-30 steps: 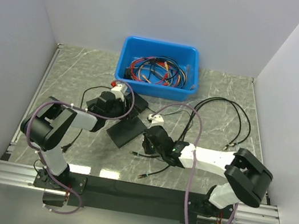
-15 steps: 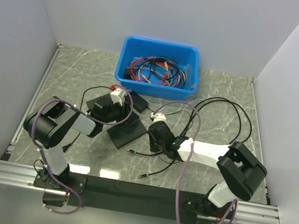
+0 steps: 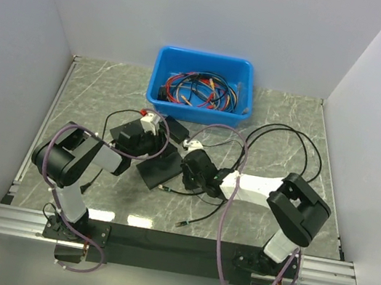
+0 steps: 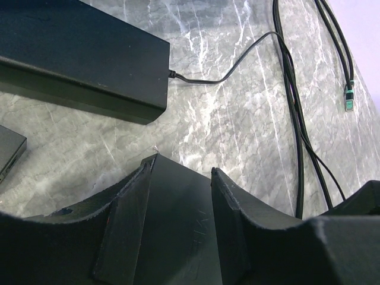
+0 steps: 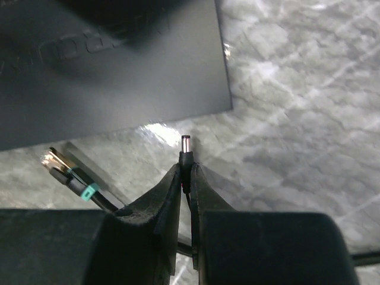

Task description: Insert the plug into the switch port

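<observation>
The grey marble table [image 3: 288, 130] carries everything. The left arm [image 3: 72, 162] is folded, its elbow at the near left and its forearm reaching right and slightly far toward the centre. The right arm [image 3: 270, 193] bends at the near right and lays its white forearm low, stretched left toward the centre. A blue bin [image 3: 206, 55] of tangled cables stands at the far centre, well apart from both wrists.

Between the two wrists lies the switch [image 3: 160, 169], a flat black box. The left gripper [image 4: 184, 166] has its fingers part open by the switch, holding nothing, with the black top showing in the gap between them.

The right gripper [image 5: 185, 172] points left at the switch's right edge, fingers pinched on the plug [image 5: 185, 148]. The plug's metal tip sticks out past the fingertips, just short of the switch, with bare table between. A green-collared connector [image 5: 71, 178] lies on the table beside those fingers.
</observation>
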Controlling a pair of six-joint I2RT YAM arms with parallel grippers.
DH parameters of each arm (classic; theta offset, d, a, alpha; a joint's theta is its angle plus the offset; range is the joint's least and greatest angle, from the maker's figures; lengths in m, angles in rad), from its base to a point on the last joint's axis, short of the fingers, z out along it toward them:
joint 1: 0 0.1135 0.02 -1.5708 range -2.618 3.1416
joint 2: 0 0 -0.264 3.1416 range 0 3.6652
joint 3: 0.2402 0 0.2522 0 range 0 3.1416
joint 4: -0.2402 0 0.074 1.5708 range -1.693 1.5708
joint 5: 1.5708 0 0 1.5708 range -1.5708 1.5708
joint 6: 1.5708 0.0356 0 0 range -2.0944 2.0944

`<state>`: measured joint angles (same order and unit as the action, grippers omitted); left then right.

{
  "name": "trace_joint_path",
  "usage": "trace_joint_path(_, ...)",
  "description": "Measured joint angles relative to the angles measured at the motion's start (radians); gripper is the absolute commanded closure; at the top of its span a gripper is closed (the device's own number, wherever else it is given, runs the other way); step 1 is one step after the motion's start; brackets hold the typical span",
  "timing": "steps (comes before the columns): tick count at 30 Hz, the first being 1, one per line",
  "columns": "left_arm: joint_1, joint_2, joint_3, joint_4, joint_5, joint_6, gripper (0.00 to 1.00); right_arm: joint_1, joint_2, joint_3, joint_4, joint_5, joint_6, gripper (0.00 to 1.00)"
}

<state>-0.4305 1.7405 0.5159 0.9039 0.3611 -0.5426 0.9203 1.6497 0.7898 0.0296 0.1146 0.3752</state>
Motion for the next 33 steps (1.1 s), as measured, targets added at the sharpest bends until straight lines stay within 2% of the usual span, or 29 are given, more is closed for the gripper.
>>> trace_joint_path(11, 0.002, 0.0, -0.005, 0.007, -0.012, 0.003, 0.5, 0.0, 0.051, 0.061, -0.01, -0.01, -0.011, 1.0)
trace_joint_path(33, 0.008, 0.013, -0.003, 0.013, -0.018, 0.008, 0.51, -0.025, 0.053, 0.063, -0.012, -0.007, -0.011, 1.0)
